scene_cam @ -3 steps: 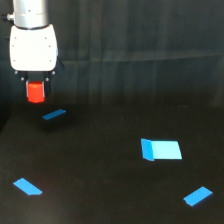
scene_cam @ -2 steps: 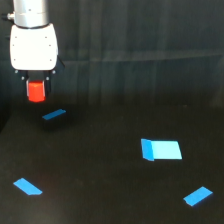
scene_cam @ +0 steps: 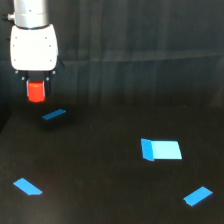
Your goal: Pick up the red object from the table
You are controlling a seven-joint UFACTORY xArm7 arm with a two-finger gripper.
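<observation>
No containers anywhere here, just loose bits sitting on the surface (scene_cam: 100, 190), which is looking wide, dark and matte, pretty much black. The tool (scene_cam: 36, 86) is hanging up at the exterior view's upper left under a chunky white head, and it's gripping the red object (scene_cam: 36, 92), a stubby red-orange cylinder that's standing upright and poking out below the head. It's noticeably narrower than that white housing. The fingers themselves are mostly hiding in dark shadow on either side of the cylinder, but they're clamping it, since it's sitting up in the air with nothing under it. Just below it and a touch toward the exterior view's right, a small flat blue strip (scene_cam: 54, 114) is lying tilted on the surface, clear of the cylinder. Well apart from that, a bigger light blue rectangle (scene_cam: 161, 149) is lying flat toward the exterior view's right, with a darker edge on its left side. Down in the lower right corner a small blue piece (scene_cam: 198, 195) is lying at an angle, and another blue sliver (scene_cam: 28, 186) is sitting at the lower left. Behind everything the backdrop is showing as dark with faint vertical folds, like a curtain.
</observation>
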